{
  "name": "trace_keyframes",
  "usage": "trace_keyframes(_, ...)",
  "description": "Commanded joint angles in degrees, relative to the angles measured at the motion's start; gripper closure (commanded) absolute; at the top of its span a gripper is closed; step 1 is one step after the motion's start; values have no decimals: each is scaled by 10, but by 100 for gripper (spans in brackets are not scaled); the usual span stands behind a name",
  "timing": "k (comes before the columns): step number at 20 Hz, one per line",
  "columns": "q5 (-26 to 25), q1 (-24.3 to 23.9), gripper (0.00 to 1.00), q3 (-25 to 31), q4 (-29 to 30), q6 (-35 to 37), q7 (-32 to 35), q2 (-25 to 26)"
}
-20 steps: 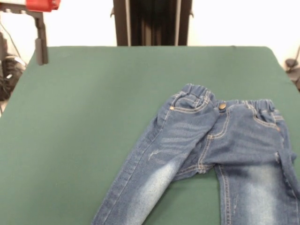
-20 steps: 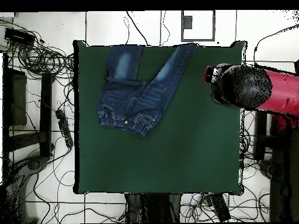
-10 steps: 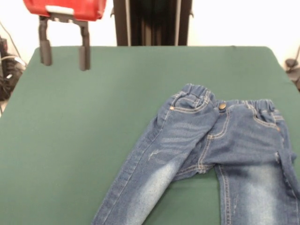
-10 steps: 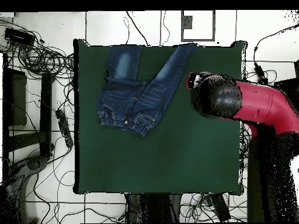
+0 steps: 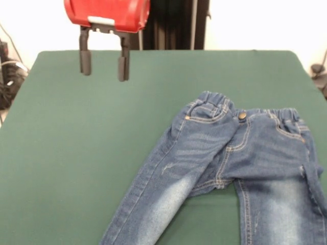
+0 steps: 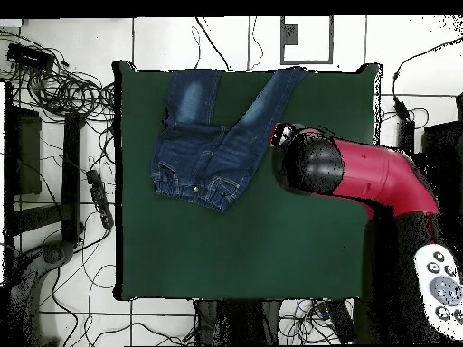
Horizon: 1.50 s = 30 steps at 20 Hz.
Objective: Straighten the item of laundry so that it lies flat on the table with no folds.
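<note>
A small pair of blue jeans [image 5: 240, 168] lies on the dark green table [image 5: 87, 153], at the right and near side in the front view. Its waistband is bunched and folded near the button, and one leg crosses slantwise. From overhead the jeans [image 6: 212, 135] lie at the table's [image 6: 244, 253] upper left. My gripper [image 5: 103, 64] hangs open high above the table, a little left of its middle in the front view, well apart from the jeans, with nothing between its two dark fingers [image 5: 85, 62]. In the overhead view the red and black arm [image 6: 362, 172] covers the gripper.
Cables and black frames [image 6: 54, 135] lie on the floor off the table's left side in the overhead view. The robot's dark pedestal [image 5: 168, 23] stands behind the table's far edge.
My arm has swung in over the table, moving right in the front view, towards the jeans. The gripper stays open. The jeans have not moved.
</note>
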Motion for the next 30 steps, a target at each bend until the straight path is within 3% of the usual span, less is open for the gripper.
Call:
trace_keyframes(1, 38, 45, 0, -31, 108, -49, 172, 26)
trace_keyframes(12, 71, 97, 0, -77, 137, -121, 214, 48)
trace_keyframes(21, 86, 200, 0, -176, 123, -179, 257, 82)
trace_keyframes(30, 120, 212, 0, -181, 138, -238, 263, 111)
